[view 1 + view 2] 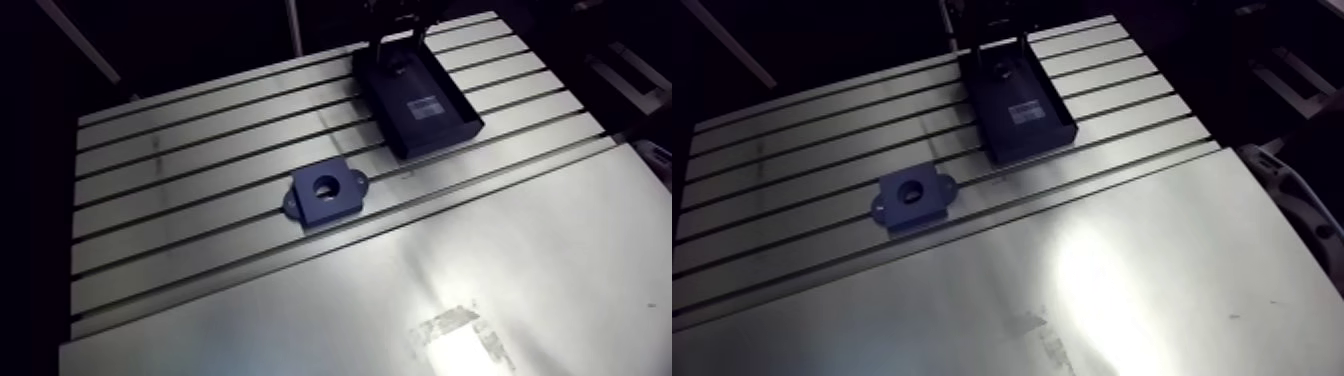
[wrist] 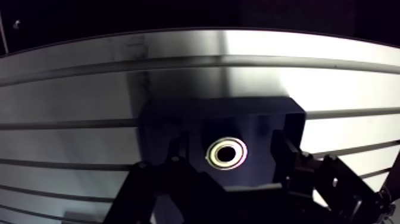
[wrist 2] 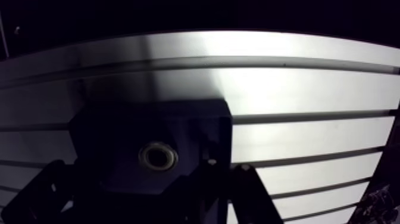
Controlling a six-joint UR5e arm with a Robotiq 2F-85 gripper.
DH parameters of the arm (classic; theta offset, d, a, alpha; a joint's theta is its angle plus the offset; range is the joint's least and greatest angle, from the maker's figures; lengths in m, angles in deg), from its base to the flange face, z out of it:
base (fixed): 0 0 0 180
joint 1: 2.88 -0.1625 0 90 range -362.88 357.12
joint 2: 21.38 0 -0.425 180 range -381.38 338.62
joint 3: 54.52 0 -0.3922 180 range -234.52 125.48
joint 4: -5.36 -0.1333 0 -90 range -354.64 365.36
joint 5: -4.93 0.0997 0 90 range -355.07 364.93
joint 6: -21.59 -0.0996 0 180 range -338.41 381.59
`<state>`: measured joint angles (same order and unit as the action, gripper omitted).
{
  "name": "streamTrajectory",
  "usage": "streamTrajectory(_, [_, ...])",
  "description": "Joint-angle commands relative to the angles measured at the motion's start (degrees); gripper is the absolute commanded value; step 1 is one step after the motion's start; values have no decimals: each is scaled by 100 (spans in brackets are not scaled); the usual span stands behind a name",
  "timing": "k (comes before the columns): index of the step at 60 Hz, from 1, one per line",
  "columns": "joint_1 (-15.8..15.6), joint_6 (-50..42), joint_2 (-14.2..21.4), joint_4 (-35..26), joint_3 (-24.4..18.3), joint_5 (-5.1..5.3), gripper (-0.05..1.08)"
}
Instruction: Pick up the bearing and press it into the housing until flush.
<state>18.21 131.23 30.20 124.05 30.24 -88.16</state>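
The robot's gripper (image 2: 231,145) is hanging low over a black tray (image 1: 441,137) at the far side of the slotted aluminium table (image 1: 200,150), its two dark fingers (image 2: 178,154) standing apart with nothing between the pads but air and the bearing (image 2: 226,153). The bearing, a small bright metal ring with a dark bore, is lying flat on the tray floor with its bore facing up, directly under the gripper and about centred between the fingers, touching neither. Being round, it is offering no long axis; the fingers are straddling it across its rim, so the closing move seems to be turning only on how far the gripper is sitting above the tray floor, which cannot be judged from here.

In the arm view the housing (image 1: 322,195), a dark blue matte block with a round open bore and a small ear on each side, is sitting flat near the table's middle, between seven and eight o'clock from the tray and well apart from it. The tray's raised walls are looking smooth and glossy; the table is showing brushed metal cut by parallel slots, with glare on the plain plate nearest the camera.
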Motion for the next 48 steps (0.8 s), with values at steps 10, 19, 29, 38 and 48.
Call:
streamTrajectory(10, [-17,1,-5,1,19,-2,25])
streamTrajectory(19, [-17,1,-14,1,19,-2,25])
streamTrajectory(29, [-17,1,-14,-8,45,-3,25])
streamTrajectory(38, [-17,1,-6,-17,54,-3,25])
streamTrajectory(48, [-17,1,-13,-8,79,-3,25])
